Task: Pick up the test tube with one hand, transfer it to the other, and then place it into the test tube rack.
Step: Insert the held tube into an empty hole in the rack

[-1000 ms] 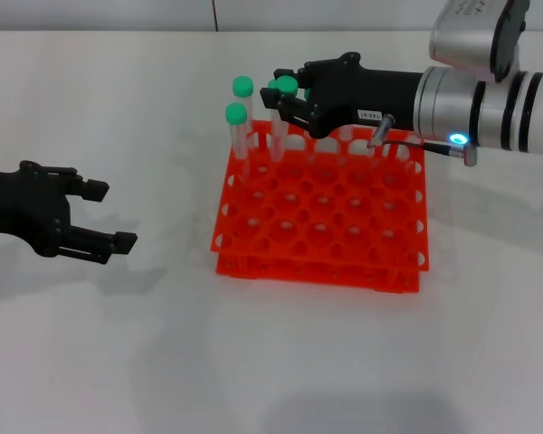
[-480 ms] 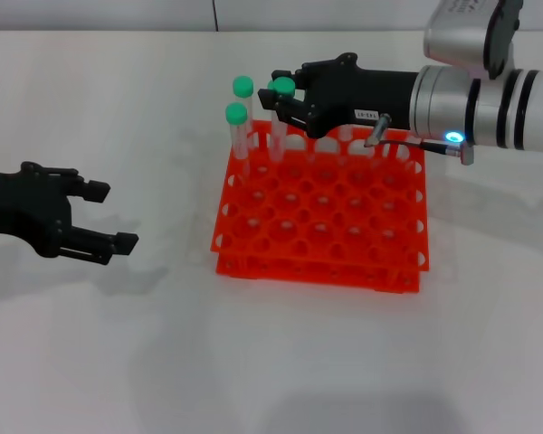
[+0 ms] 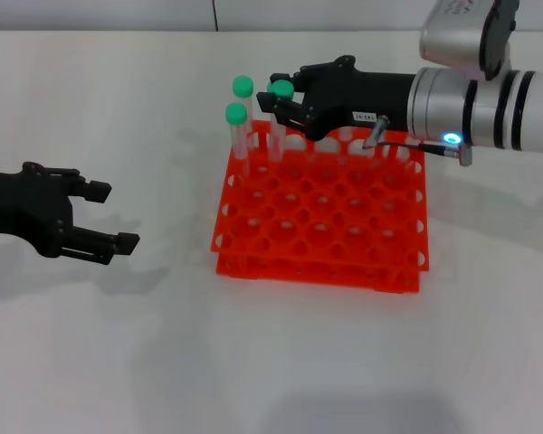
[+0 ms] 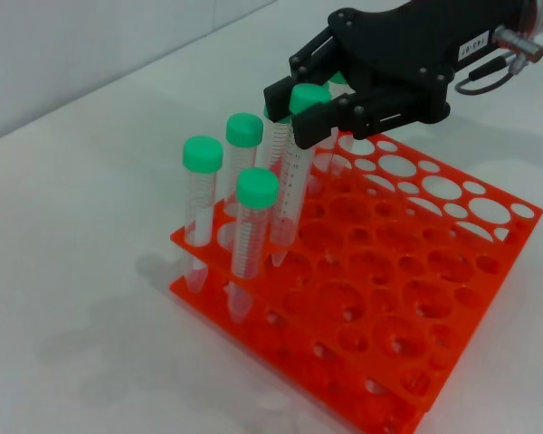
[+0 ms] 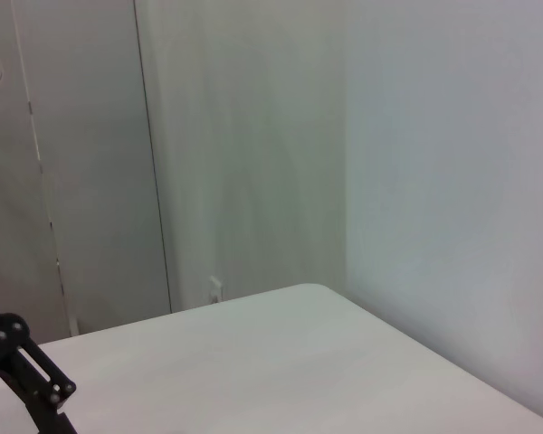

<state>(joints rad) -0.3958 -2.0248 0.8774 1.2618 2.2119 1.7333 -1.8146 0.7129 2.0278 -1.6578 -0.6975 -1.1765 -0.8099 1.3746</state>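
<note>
Test tube [image 3: 279, 113], green-capped, stands in the far-left holes of the orange test tube rack [image 3: 344, 226], my right gripper [image 3: 286, 101] pinching it just under the cap; my left gripper [image 3: 104, 217] waits spread, well left. Left wrist view: test tube [image 4: 290, 181] is slim, light, slick plastic; gripping under the cap [image 4: 309, 96] seems safest.

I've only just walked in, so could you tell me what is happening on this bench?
The right gripper reaches over the far-left corner of the orange test tube rack, its jaws closed around a green-capped test tube whose lower end sits in a rack hole. Several other green-capped tubes stand beside it. The left gripper waits open above the table, left of the rack.
</note>
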